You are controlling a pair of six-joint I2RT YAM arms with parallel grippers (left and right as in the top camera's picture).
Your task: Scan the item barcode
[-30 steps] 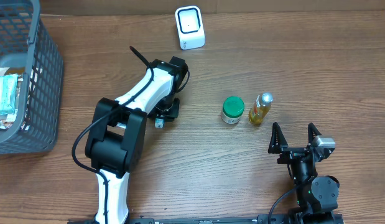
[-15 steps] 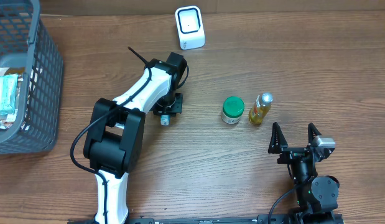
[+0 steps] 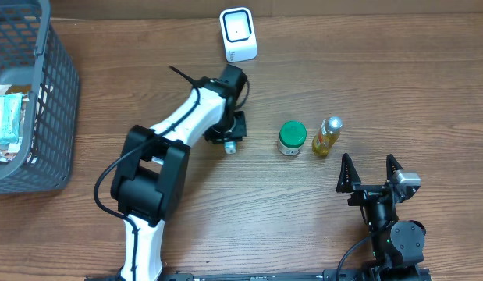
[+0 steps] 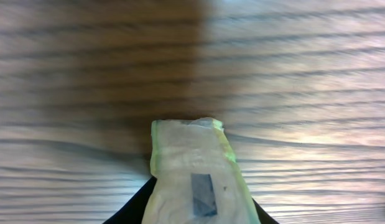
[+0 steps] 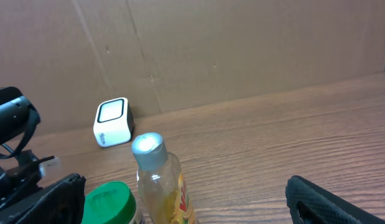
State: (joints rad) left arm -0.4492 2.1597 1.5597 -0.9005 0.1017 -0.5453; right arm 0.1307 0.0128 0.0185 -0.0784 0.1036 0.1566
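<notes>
Overhead view: I have the left gripper (image 3: 230,144) over the table (image 3: 303,226), near the white scanner (image 3: 238,35) but not yet in front of its window. Left wrist view: its jaws pinch a small translucent sachet (image 4: 195,177) with a dark patch on its upper face; I cannot tell whether that is the barcode. The right gripper (image 3: 370,173) rests spread wide, holding nothing, near the bottle (image 3: 327,136) and the green-lidded jar (image 3: 292,137). Judged status: pickup done; presenting the sachet to the scanner and the scan itself remain
</notes>
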